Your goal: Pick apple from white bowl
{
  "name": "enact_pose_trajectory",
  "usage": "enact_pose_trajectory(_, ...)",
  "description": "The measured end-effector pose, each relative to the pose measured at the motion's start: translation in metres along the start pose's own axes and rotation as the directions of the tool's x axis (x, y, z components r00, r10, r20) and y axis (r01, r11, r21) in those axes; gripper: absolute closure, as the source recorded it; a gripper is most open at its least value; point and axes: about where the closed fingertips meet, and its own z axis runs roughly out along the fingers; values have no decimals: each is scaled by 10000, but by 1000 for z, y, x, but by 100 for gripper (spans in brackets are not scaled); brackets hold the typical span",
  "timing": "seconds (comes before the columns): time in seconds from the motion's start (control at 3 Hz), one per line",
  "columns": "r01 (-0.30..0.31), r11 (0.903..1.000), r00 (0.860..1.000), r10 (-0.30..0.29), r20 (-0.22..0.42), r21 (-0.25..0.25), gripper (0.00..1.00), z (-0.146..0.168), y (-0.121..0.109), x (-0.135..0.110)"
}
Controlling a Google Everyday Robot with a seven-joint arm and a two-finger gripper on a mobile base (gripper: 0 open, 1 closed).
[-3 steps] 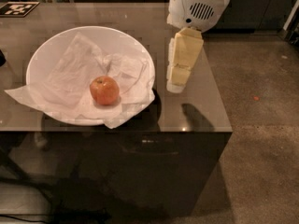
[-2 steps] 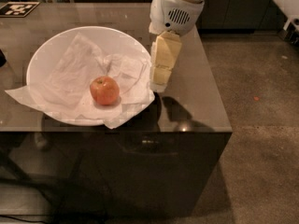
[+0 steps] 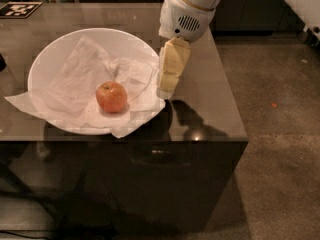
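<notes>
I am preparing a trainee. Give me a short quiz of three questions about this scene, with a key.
1. True or false: the apple lies on paper inside the bowl.
2. Choose one. The end effector is:
A) closed around the apple
B) at the bowl's edge, on the picture's right, apart from the apple
C) resting on the floor
3. Fill in the missing word: the bowl stands on a dark, glossy ____.

Key: 1 true; 2 B; 3 table.
</notes>
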Motion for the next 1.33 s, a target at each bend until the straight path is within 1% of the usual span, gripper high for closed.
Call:
enact_pose_trajectory(0.33,-283,9989,9980,304,562,-379,0,32,-18,-11)
enact_pose_trajectory(0.67,-283,9989,9979,304,564,-375,0,32,-18,-11)
enact_pose_trajectory(1.0,-274,9995,9972,265,703,123,0,19,-6,-19)
enact_pose_trajectory(1.33,-83,9999,9924,76,1231,58,0,14,30,-67)
